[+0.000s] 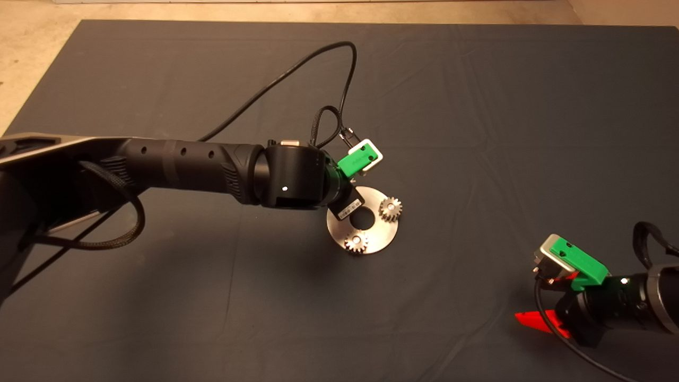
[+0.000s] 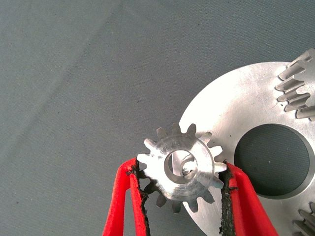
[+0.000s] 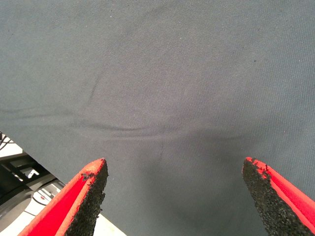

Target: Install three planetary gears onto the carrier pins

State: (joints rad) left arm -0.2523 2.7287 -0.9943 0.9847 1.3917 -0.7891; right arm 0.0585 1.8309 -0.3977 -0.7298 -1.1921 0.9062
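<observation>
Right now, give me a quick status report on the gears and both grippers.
Left gripper shut on third gear, over its pin at the disc edge. Two gears already seated. Right gripper open, parked lower right. Nothing blocking.

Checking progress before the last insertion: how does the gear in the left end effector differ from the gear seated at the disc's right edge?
The gripped gear is clamped between the left end effector's red fingers, over the carrier disc's rim; the seated gear stands free. The gripped gear's bore shows its pin off-centre; the seated gear's pin sits centred. Both are small, toothed, silvery gears. The right end effector is parked, open.
</observation>
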